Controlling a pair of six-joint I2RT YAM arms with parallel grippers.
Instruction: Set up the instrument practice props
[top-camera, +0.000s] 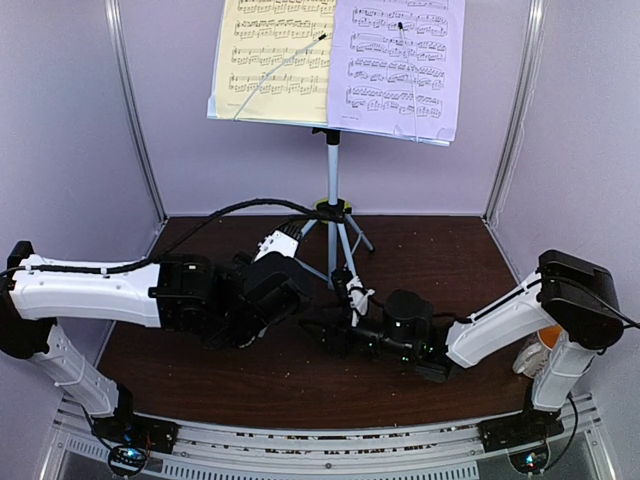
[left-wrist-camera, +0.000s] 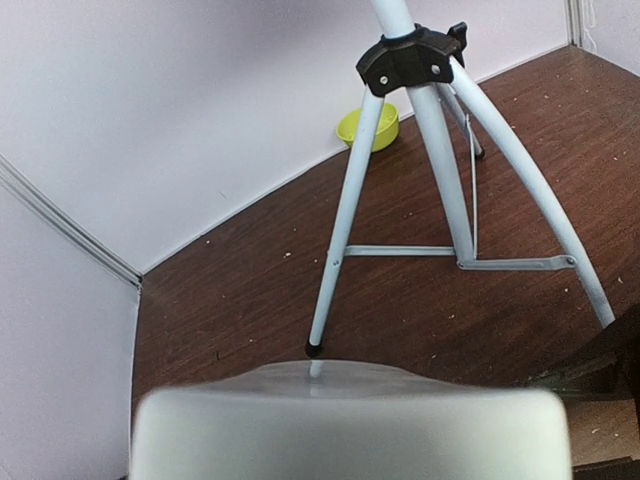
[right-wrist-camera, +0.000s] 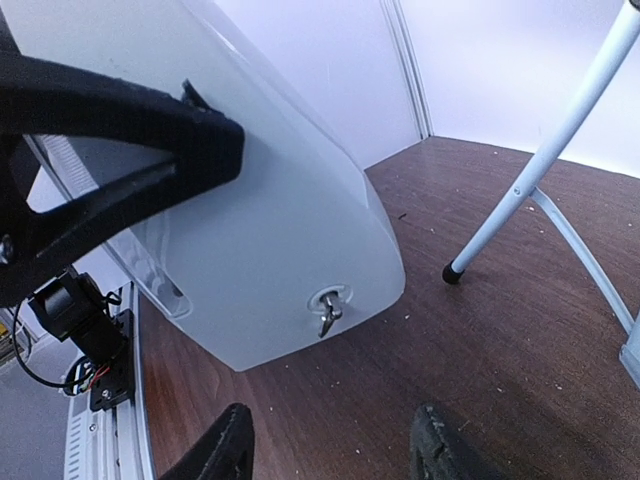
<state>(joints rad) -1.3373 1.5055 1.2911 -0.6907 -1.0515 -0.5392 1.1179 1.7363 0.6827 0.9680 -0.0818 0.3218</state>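
Two pages, the yellow sheet (top-camera: 270, 60) and the lilac sheet (top-camera: 400, 65), rest on the music stand (top-camera: 333, 170) at the back of the table (top-camera: 430, 250) while the left end effector (top-camera: 272, 262) clamps the metronome (right-wrist-camera: 280, 230) near the tripod (left-wrist-camera: 345, 230), the right end effector (right-wrist-camera: 335, 450) spread empty; next, likely, a handover to the right end effector.

A blurred white bulk, probably the metronome (left-wrist-camera: 350, 420), is cropped below.
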